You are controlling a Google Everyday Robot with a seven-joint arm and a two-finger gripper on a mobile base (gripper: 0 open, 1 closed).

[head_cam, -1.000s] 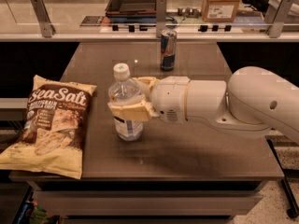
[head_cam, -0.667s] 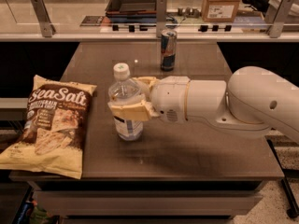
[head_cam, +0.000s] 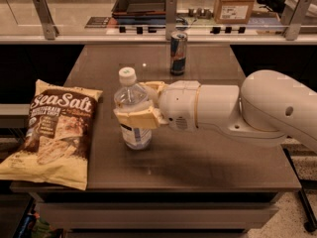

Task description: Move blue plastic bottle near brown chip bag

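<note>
The blue plastic bottle (head_cam: 132,108), clear with a white cap and a white-and-blue label, stands upright on the dark table (head_cam: 198,155), left of centre. My gripper (head_cam: 139,103) reaches in from the right on a white arm and its tan fingers (head_cam: 136,117) are opening around the bottle's middle. The brown chip bag (head_cam: 55,131), marked "Sea Salt", lies flat at the table's left edge, a short gap left of the bottle.
A slim blue-and-silver drink can (head_cam: 178,53) stands at the back of the table, behind the gripper. Beyond the table runs a counter with metal posts, a dark tray (head_cam: 141,1) and a cardboard box (head_cam: 234,3).
</note>
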